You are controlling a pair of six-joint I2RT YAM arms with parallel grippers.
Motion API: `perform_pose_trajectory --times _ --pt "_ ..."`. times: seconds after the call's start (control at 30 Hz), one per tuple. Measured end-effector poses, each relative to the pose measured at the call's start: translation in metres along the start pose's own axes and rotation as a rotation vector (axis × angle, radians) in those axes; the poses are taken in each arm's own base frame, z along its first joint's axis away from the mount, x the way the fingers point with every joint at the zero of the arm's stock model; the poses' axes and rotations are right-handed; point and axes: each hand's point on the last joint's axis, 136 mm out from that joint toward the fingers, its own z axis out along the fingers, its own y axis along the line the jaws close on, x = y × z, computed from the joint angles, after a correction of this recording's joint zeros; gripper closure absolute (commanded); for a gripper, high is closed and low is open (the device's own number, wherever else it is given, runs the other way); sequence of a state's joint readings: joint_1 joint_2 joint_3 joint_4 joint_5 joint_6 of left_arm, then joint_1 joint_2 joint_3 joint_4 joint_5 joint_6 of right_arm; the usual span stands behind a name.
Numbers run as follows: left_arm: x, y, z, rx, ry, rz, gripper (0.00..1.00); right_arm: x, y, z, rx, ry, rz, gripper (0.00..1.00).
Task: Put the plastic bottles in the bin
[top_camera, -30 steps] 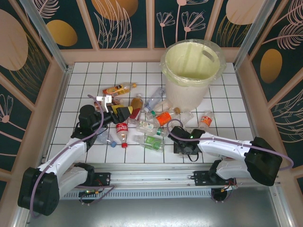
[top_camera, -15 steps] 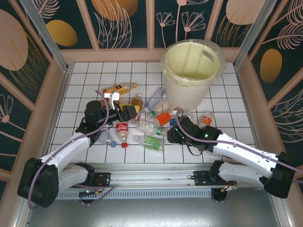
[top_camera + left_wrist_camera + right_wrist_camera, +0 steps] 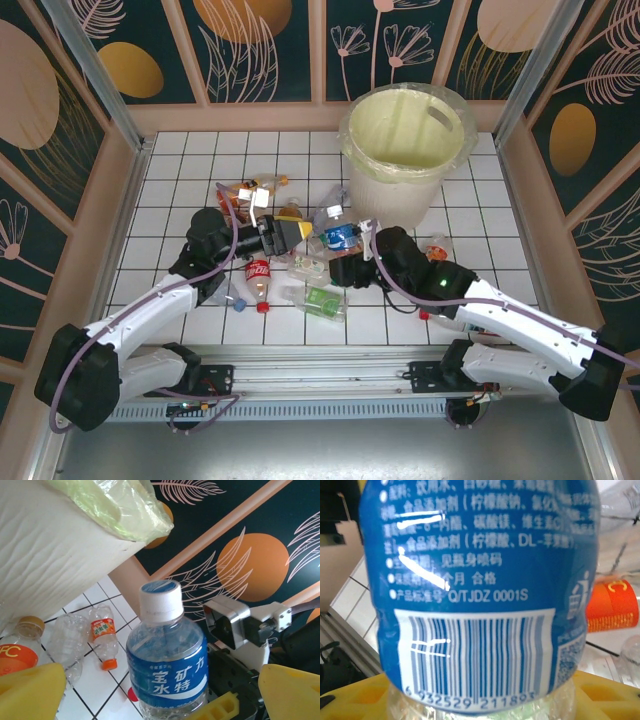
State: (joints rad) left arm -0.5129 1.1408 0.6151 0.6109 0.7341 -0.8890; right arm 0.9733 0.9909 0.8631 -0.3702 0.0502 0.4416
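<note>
- Top external view: the right gripper (image 3: 343,258) is closed on the lower body of a small, clear-plastic, white-capped, blue-labelled bottle (image 3: 337,236), which stands upright above its fingers, cap up.
- The left gripper (image 3: 288,232) faces that bottle from the other side. In the left wrist view its soft yellow pads (image 3: 27,692) stand wide apart with nothing held. They do not touch the bottle.
- Right wrist view: glossy blue film wraps the rounded bottle, printed with white text and a barcode. Moulded yellow fingers (image 3: 350,700) flank it at the lower edge. Cap and base are cut off.
- A large round pale cream plastic bin (image 3: 395,195) with a faintly rippled wall stands beyond the right gripper, a little to its right. It is lined with a crinkled translucent yellowish bag (image 3: 125,505).
- The other plastic bottles lie in a loose heap on the white tiled table (image 3: 180,165) under and beside both grippers.
- A red-labelled Coca-Cola bottle (image 3: 258,272) lies on the left gripper's near side, and a green-labelled bottle (image 3: 322,298) on the right gripper's near side.
- A small orange-labelled bottle (image 3: 102,632) lies near the bin's foot.
- Both arms cover part of the heap, and the crumpled clear bottles overlap and are hard to separate.
</note>
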Motion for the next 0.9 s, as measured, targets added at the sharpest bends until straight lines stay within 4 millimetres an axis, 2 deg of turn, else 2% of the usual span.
perform_pose_trajectory --times 0.1,0.27,0.5,0.63,0.73,0.9 --pt "-0.005 -0.005 -0.003 -0.003 -0.026 0.028 0.01 -0.022 0.004 -0.008 -0.004 -0.051 -0.017 0.40" --pt "-0.016 -0.026 -0.013 0.015 -0.071 0.134 0.01 -0.076 -0.002 -0.027 0.023 -0.172 -0.035 0.40" --pt "-0.031 -0.048 -0.020 0.015 -0.115 0.294 0.01 -0.151 -0.028 -0.053 0.117 -0.320 -0.072 0.40" --pt "-0.047 -0.067 -0.020 0.014 -0.122 0.395 0.01 -0.191 -0.043 -0.064 0.175 -0.379 -0.099 0.40" --pt "-0.057 -0.079 -0.021 0.018 -0.137 0.456 0.01 -0.215 -0.060 -0.069 0.235 -0.398 -0.109 0.40" --pt "-0.066 -0.084 -0.018 0.003 -0.133 0.509 0.01 -0.249 -0.094 -0.073 0.334 -0.398 -0.116 0.40"
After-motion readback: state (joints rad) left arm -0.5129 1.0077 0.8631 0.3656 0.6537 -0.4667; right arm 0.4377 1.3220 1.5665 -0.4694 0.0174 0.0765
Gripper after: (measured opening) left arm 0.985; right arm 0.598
